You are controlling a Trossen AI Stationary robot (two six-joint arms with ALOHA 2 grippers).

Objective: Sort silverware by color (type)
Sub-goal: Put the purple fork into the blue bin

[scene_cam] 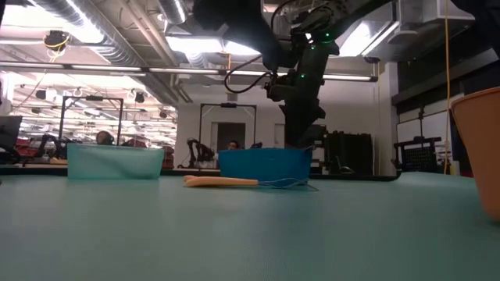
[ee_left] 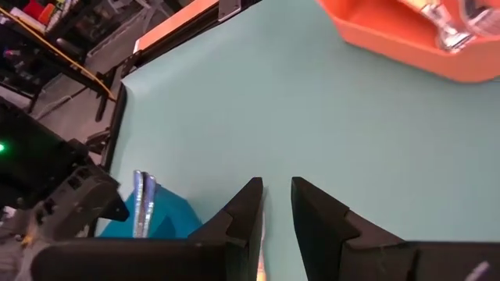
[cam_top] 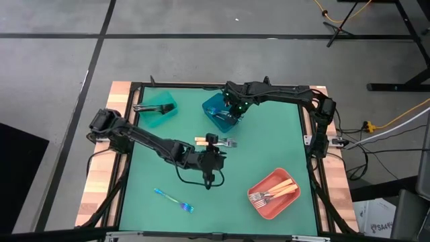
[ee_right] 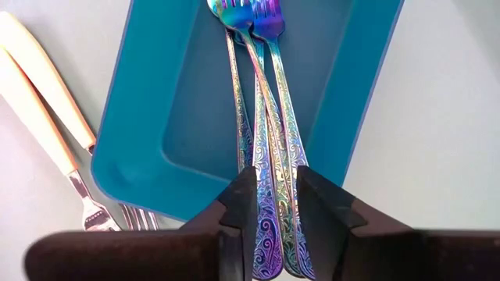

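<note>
In the high view the green mat (cam_top: 269, 134) fills the middle of the frame, with 3 bins on it: a teal bin (cam_top: 158, 107) at upper left holding dark forks (cam_top: 149, 107), a blue bin (cam_top: 220, 111) at upper centre, and a coral-red bin (cam_top: 273, 193) at lower right holding gold-handled forks (cam_top: 275, 191) with silver heads. The right gripper (cam_top: 233, 109) hangs over the blue bin at upper centre. In its wrist view its 2 dark fingers (ee_right: 238, 207) stand a little apart at the bottom of the frame, straddling the handles of the iridescent forks (ee_right: 262, 117), about 3 of them, which lie lengthwise in the blue bin with their tines toward the top of the frame; whether the fingers press on a handle or stand free of it cannot be told. The left gripper (cam_top: 213, 144) sits at the centre of the high view, just beside 2 gold-handled forks on the mat (cam_top: 215, 142), which lie below the blue bin. Its wrist view shows its fingers (ee_left: 250, 211) parted with a narrow gap and bare mat between them, so it grips nothing. The same 2 forks show at the left edge of the right wrist view, outside the blue bin. 1 more iridescent fork (cam_top: 173, 199) lies alone on the mat at lower left of the high view, well apart from both grippers. In the low view the teal bin stands at left, the blue bin at centre, with a gold handle lying just in front of it.
</note>
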